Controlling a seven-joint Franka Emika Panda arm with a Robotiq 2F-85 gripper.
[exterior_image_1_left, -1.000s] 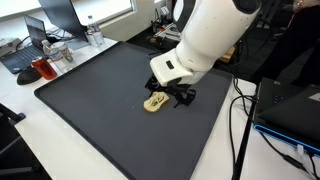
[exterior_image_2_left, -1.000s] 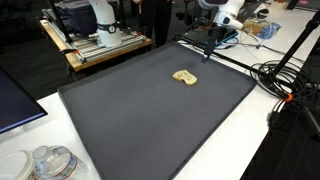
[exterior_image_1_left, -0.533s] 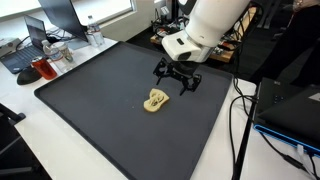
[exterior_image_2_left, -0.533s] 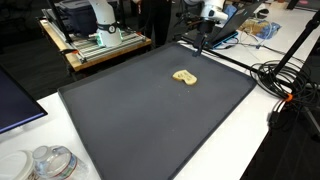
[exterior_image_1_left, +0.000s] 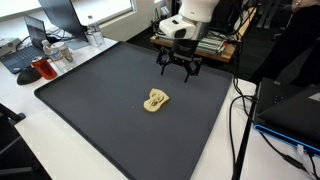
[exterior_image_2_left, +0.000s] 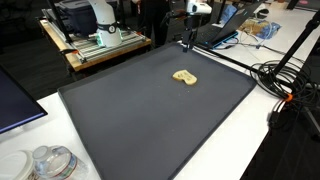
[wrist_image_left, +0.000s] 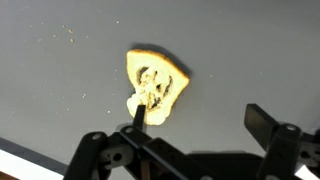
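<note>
Item examined: a flat tan bread-shaped piece (exterior_image_1_left: 155, 100) with a darker marking on its face. It lay flat on the dark grey rectangular mat (exterior_image_1_left: 90, 110), inside the edge that ran beside the black cables (exterior_image_1_left: 240, 125) and toward the far corner of that side. The mat rested on a white table (exterior_image_1_left: 30, 135).

The black two-fingered gripper (exterior_image_1_left: 180, 72) hung above the mat, closer to that far corner than the piece was. Its jaws stood wide apart and held nothing. No finger touched the piece. Both exterior views showed a clear gap of bare mat between the two.

In the wrist view the piece (wrist_image_left: 155, 85) lay beyond the fingertips, with pale crumbs (wrist_image_left: 68, 35) scattered on the mat nearby
</note>
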